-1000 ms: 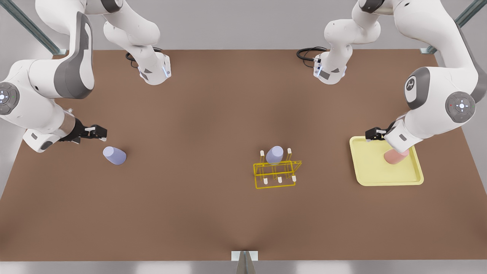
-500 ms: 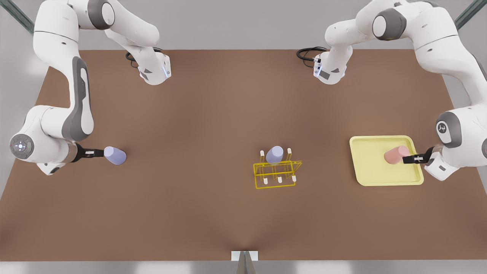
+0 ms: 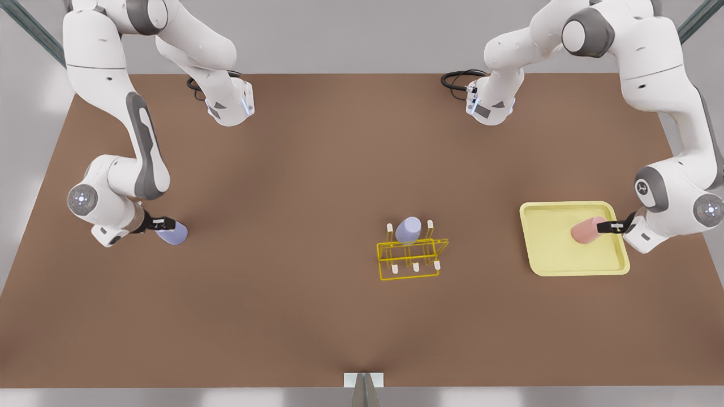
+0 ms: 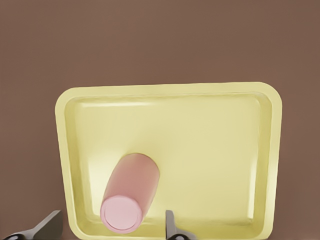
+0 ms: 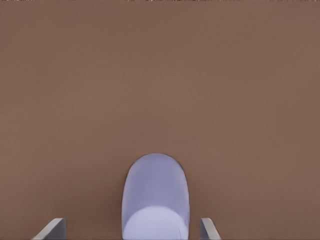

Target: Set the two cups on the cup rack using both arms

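Note:
A salmon pink cup (image 3: 585, 230) (image 4: 131, 192) stands upside down in the pale yellow tray (image 3: 551, 265) at the front view's right. My left gripper (image 3: 606, 226) (image 4: 112, 220) is open, one finger on each side of the cup's base end. A lavender cup (image 3: 174, 233) (image 5: 156, 195) stands upside down on the table at the front view's left. My right gripper (image 3: 161, 224) (image 5: 131, 222) stands open around its near end. The yellow wire cup rack (image 3: 410, 263) sits mid-table with another lavender cup (image 3: 408, 230) on a back peg.
The tray (image 4: 210, 150) has a raised rim around the pink cup. Both arm bases (image 3: 229, 104) (image 3: 489, 104) stand at the table's far edge. Bare brown table (image 3: 294, 226) lies between each cup and the rack.
Both arms swung low with their grippers pointing down. Each gripper slid in toward its cup, and the fingers now sit on both sides of it. The cups have not moved.

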Robot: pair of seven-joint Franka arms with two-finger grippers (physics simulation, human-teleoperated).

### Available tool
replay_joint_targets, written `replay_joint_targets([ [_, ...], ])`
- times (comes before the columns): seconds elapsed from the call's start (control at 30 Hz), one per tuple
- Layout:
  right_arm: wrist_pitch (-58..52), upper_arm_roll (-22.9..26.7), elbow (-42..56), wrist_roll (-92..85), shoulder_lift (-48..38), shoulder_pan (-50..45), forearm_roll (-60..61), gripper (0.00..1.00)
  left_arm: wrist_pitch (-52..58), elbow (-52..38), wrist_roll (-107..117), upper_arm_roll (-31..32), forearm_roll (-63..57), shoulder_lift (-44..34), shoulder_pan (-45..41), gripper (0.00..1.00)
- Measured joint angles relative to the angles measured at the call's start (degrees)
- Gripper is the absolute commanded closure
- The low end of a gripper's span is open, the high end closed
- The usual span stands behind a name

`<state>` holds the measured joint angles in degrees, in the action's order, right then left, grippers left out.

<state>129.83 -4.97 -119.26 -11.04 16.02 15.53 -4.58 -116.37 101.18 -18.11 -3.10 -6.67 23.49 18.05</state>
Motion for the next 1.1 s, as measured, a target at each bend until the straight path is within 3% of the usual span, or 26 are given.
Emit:
replay_joint_targets([
  [1.0, 9.9, 0.0, -4.9, -3.0, 6.8, 2.3, -0.1, 0.0, -16.6, 11.8, -5.6, -1.1, 0.2, 5.4, 2.6, 0.0],
  [1.1, 10.1, 0.0, -4.9, -3.2, 6.9, 2.7, -0.2, 0.0, -17.0, 11.9, -5.8, -1.1, 0.2, 5.5, 2.6, 0.06],
])
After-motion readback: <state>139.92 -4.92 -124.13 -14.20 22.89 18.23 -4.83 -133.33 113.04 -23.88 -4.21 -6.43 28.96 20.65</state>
